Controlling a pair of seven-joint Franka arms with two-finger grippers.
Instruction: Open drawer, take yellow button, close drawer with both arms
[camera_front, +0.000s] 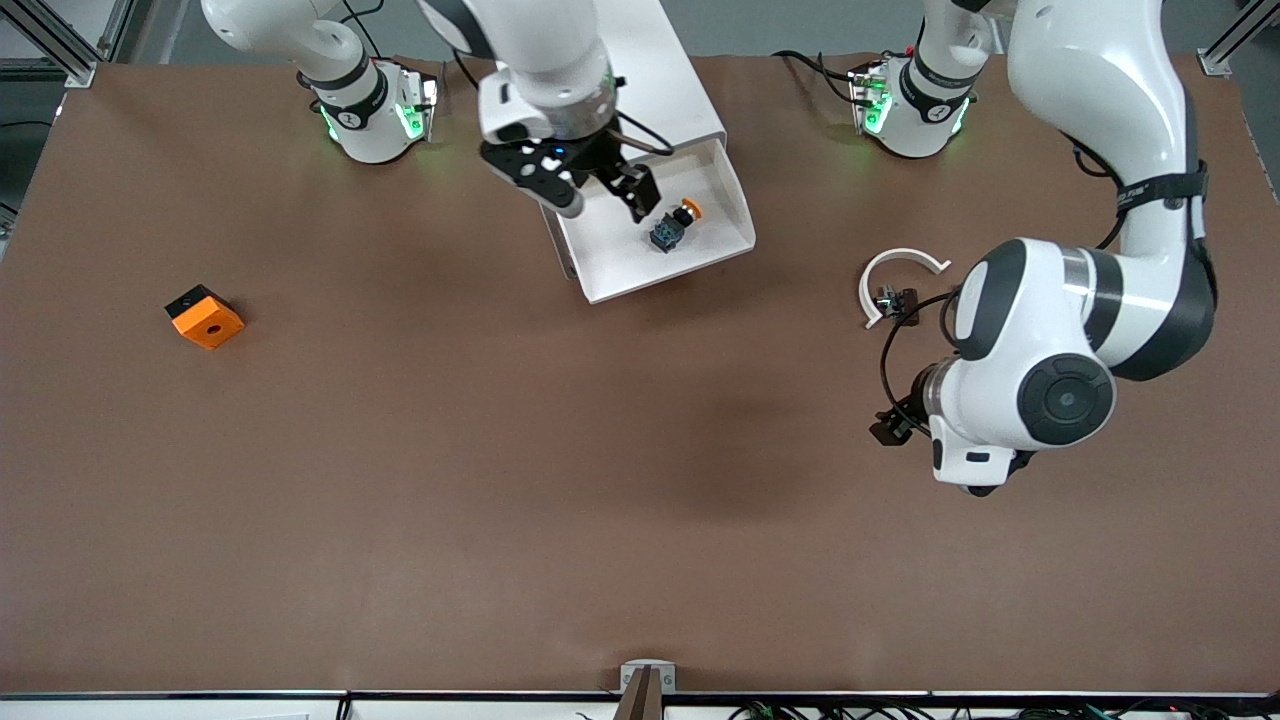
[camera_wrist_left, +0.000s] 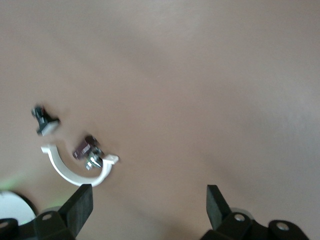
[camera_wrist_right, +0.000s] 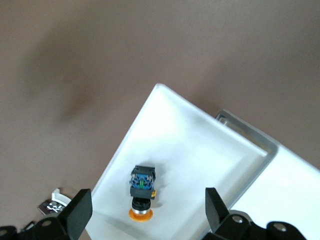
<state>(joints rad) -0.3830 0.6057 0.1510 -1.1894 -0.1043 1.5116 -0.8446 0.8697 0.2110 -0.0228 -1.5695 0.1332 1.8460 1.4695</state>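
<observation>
Right pincer (camera_front: 628, 196), black and two-fingered, hangs spread over the shallow white tray-like drawer (camera_front: 610, 272), which stands pulled out of the white boxy cabinet (camera_front: 668, 85) near the table's edge where the arms' bases stand; in the drawer lies the tiny push button (camera_front: 674, 226) with round orange cap and black body, between the fingers (camera_wrist_right: 80, 212) in the right wrist view; an orange square block (camera_front: 205, 317) sits toward the right arm's end of the brown table (camera_front: 560, 480); left pincer (camera_wrist_left: 147, 205), spread and empty, hovers near a white curved piece (camera_front: 893, 280) with small black clips (camera_wrist_left: 45, 120).
</observation>
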